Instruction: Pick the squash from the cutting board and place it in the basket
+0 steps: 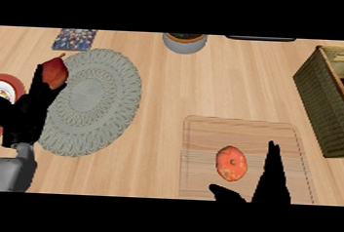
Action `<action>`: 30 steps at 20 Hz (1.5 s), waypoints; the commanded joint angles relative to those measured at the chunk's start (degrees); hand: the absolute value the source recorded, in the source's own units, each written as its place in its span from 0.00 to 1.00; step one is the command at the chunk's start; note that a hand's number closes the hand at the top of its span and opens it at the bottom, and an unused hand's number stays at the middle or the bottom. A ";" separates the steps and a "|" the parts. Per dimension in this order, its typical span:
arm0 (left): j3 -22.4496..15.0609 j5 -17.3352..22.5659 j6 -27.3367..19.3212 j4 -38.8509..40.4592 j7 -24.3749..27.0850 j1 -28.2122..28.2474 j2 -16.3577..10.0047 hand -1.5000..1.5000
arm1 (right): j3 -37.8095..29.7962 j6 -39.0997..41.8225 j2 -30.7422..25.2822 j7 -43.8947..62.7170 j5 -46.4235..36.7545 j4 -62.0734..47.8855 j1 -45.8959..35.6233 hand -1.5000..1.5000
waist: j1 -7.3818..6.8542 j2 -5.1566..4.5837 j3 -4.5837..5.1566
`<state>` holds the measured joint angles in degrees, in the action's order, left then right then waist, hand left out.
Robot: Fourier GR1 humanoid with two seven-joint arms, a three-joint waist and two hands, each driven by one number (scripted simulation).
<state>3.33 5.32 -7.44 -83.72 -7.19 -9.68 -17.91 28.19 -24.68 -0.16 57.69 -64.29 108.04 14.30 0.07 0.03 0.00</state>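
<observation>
An orange, rounded squash [231, 163] lies on the light wooden cutting board [202, 139] at the lower right. My right hand [270, 181] rises from the lower edge just right of the squash, fingers straight and open, thumb spread out below the squash, not touching it. The dark green woven basket [325, 102] stands at the right edge, partly cut off. My left hand [25, 111] stays at the left edge with fingers straight up, open and holding nothing.
A grey round woven mat [96, 100] lies left of centre. A red pear-like fruit [56, 73] sits at its upper left edge, behind my left hand. A red-rimmed plate [2, 88] is at the left edge. A grey pot [184, 42] and a patterned coaster [75, 38] sit at the back.
</observation>
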 commanded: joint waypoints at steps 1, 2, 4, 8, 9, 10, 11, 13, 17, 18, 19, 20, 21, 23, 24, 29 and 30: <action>0.83 -0.12 0.43 -1.85 -4.48 -2.24 -0.11 0.50 | 1.63 -4.08 0.15 3.36 -0.38 -3.95 -0.30 0.00 | 0.03 0.01 -0.01; -0.36 -1.53 -0.78 0.76 -0.56 -1.24 2.24 0.50 | -1.16 -3.86 0.15 3.85 2.41 -6.35 -3.66 0.00 | -0.01 -0.05 0.00; 0.81 -1.55 -0.40 0.24 -2.70 -3.70 1.13 0.50 | 0.11 -3.34 0.15 2.39 -0.96 -3.99 1.75 0.00 | 0.23 -0.01 0.00; -0.19 -3.93 -1.74 1.56 -3.27 -5.71 2.86 0.50 | -4.77 -1.88 0.15 0.48 2.73 -9.49 -3.47 0.00 | 0.15 -0.07 -0.01; -0.88 -3.59 -0.81 -6.36 -3.93 1.62 2.61 0.50 | -3.35 -6.47 0.15 1.59 2.27 -13.27 -4.83 0.00 | -0.30 0.02 -0.02; 0.50 -3.54 -0.59 -3.96 -4.31 -0.48 2.62 0.50 | -5.16 1.17 0.08 1.85 2.19 -6.58 -3.41 0.00 | -0.02 0.01 0.00; 0.23 -5.24 -1.16 1.90 -2.81 -4.24 3.37 0.50 | -3.06 -2.92 0.15 2.33 1.65 -9.02 -3.83 0.00 | 0.14 -0.03 0.00; 1.31 -3.04 0.96 -0.32 -2.36 -1.65 3.29 0.50 | -1.73 -3.63 0.15 5.78 0.93 -11.38 -6.45 0.00 | -0.06 -0.01 0.00; 1.51 -5.72 -0.23 0.09 -1.58 -2.52 3.72 0.50 | -2.20 -8.29 0.14 -1.12 4.50 -16.31 -4.91 0.00 | 0.03 -0.03 0.00; 2.64 -3.13 2.12 -4.74 -2.91 2.14 2.92 0.50 | -4.71 -2.43 0.14 1.86 4.58 -12.95 -7.78 0.00 | -0.17 0.01 0.00; 0.60 -6.35 -0.50 -1.48 -2.35 -0.95 5.28 0.50 | -6.66 -2.37 0.14 -1.72 5.43 -14.90 -6.90 0.00 | 0.01 -0.02 0.00; 3.40 -3.97 1.87 -0.89 -0.95 0.24 3.44 0.50 | -0.57 -5.93 0.14 3.25 2.32 -14.79 -5.74 0.00 | -0.04 -0.01 0.01; 2.77 -4.32 3.11 -0.74 -0.47 0.25 3.43 0.50 | -4.85 -3.72 0.14 -0.05 4.37 -15.78 -6.31 0.00 | -0.01 -0.01 0.00; 2.33 -5.52 0.88 0.29 -1.65 -3.53 4.72 0.50 | -6.63 -4.41 0.14 -2.42 6.28 -17.34 -6.36 0.00 | 0.06 -0.02 0.00; 3.50 -5.14 1.08 2.73 -2.16 -5.51 4.15 0.50 | -8.02 -2.49 0.14 -1.34 7.74 -18.82 -10.81 0.00 | 0.03 -0.05 0.00; 2.08 -6.07 0.73 -2.30 -3.71 -2.17 5.51 0.50 | -2.97 -3.72 0.14 -2.23 10.09 -19.64 -8.86 0.00 | -0.12 0.00 -0.01; 4.42 -5.30 2.07 2.54 -1.57 -4.15 3.57 0.50 | -3.68 -3.40 0.13 -4.76 10.69 -21.22 -8.07 1.00 | 0.01 -0.07 0.00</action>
<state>6.48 0.09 -5.77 -83.27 -8.75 -12.01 -13.48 23.37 -28.22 -0.55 55.35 -55.71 91.30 6.51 0.26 0.48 0.47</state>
